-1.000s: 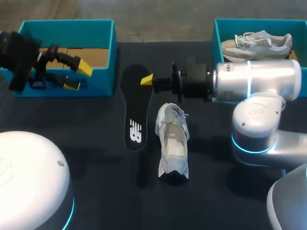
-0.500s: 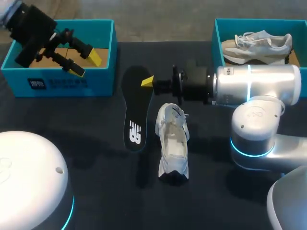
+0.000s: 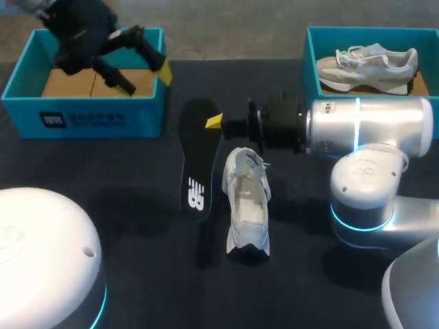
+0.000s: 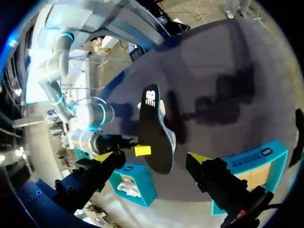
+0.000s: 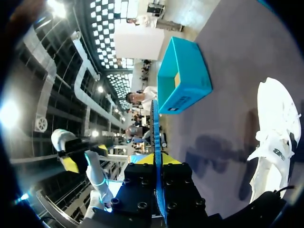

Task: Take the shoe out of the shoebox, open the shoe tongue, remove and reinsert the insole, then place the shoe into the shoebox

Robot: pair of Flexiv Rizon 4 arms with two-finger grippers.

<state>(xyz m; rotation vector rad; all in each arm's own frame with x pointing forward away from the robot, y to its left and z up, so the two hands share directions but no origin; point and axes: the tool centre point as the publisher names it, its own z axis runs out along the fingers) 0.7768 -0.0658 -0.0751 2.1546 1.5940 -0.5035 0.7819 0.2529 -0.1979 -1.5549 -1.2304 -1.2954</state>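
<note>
The right gripper (image 3: 215,123) has its fingers pinched on one long edge of the black insole (image 3: 197,161), up near the broad end. Its wrist view shows the insole edge-on, right between the yellow tips. The rest trails away from the gripper over the table (image 3: 137,226), and I can't tell whether the far end touches down.

The white shoe (image 3: 247,205) lies on the table just beside the insole and a little below the gripper, its mouth gaping upward. The left gripper (image 3: 145,79) hangs wide open, holding nothing, over the empty shoebox (image 3: 89,118), well apart from the shoe.

The insole is out, so reinserting it looks like the job in hand. I'd say the trick is to feed one narrow end into that opening first, at a slant, not flat. The grip sits on the edge, so the insole could swing or buckle if it's pushed too hard. The shoe isn't held and may skid, so that idle left gripper would do well to steady the heel. Release only once the insole is seated.
</note>
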